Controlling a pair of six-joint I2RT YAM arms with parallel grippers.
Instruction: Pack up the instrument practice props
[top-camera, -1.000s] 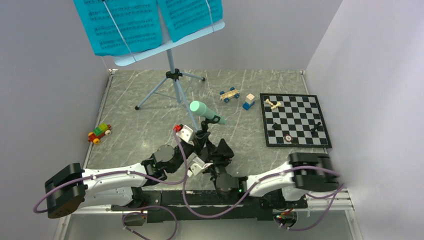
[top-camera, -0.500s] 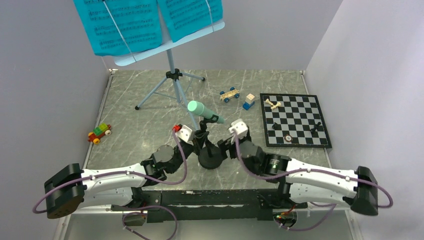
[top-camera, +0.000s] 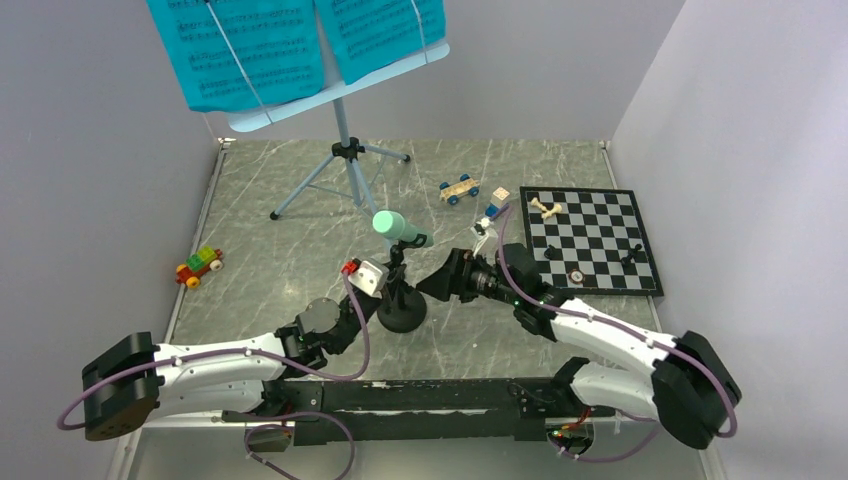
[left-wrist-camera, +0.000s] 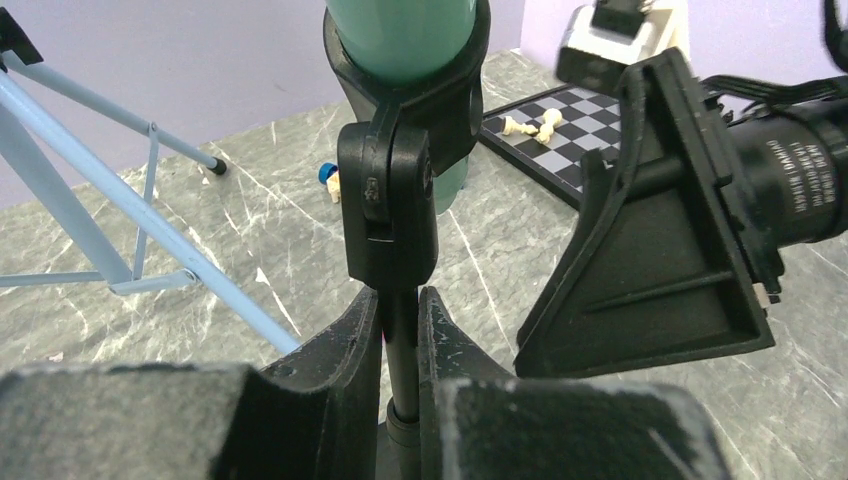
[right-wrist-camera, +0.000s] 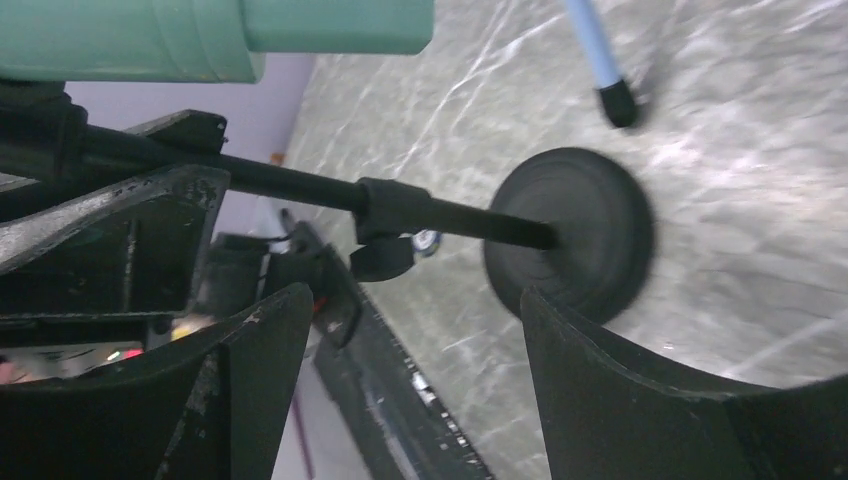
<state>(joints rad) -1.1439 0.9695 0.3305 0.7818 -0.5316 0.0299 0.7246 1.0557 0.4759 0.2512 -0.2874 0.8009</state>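
Note:
The mint-green microphone (top-camera: 397, 227) sits clipped on its black stand, whose round base (top-camera: 402, 316) rests on the table. My left gripper (top-camera: 384, 292) is shut on the stand's thin pole (left-wrist-camera: 401, 345), just under the clip; the microphone (left-wrist-camera: 405, 35) is above it. My right gripper (top-camera: 428, 287) is open and empty, just right of the stand and pointing left at it. The right wrist view shows the pole, the base (right-wrist-camera: 575, 230) and the microphone (right-wrist-camera: 200, 40) beyond its spread fingers (right-wrist-camera: 250, 350). The pale-blue music stand (top-camera: 346, 150) holds turquoise sheets (top-camera: 240, 50) at the back left.
A black-and-white chessboard (top-camera: 590, 240) with a few pieces lies at the right. A toy car (top-camera: 459, 189) and a block (top-camera: 497, 205) sit left of it. Another toy car (top-camera: 198, 266) is at the left edge. The music stand's legs (top-camera: 300, 190) spread behind the microphone.
My right arm turned its gripper far round beside the stand, now facing it. The microphone and stand shifted slightly left in my left gripper.

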